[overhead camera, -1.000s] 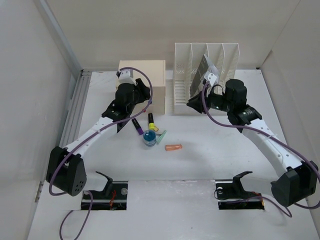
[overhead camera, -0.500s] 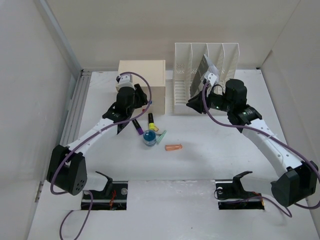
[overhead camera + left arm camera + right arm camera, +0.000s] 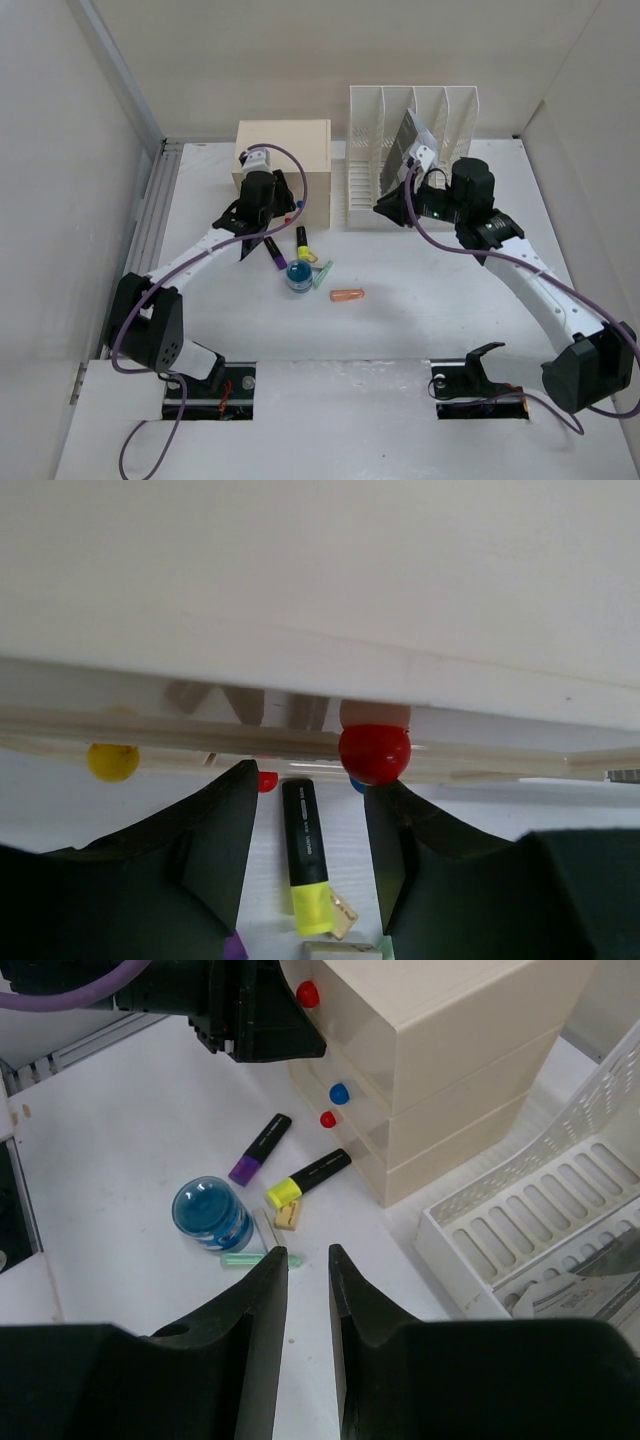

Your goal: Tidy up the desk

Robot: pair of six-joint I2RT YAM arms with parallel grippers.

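Logging the white table [image 3: 420, 300]: it spans the whole workspace beneath both arms and carries every item. We find the left fingers [image 3: 310, 780] spread with nothing between them, close up against the cream drawer box [image 3: 285, 140]. A red knob [image 3: 375, 752] sits right at one fingertip; we cannot tell if they touch. A yellow knob [image 3: 112, 761] lies off to the side. The right fingers [image 3: 306, 1253] stand a narrow gap apart, pinching nothing, beside the white file rack [image 3: 415, 110]. Before the box lie a yellow highlighter [image 3: 305, 855], purple highlighter [image 3: 260, 1148], blue round container [image 3: 210, 1215] and pale green stick [image 3: 260, 1259]. An orange piece [image 3: 348, 296] lies slightly apart.
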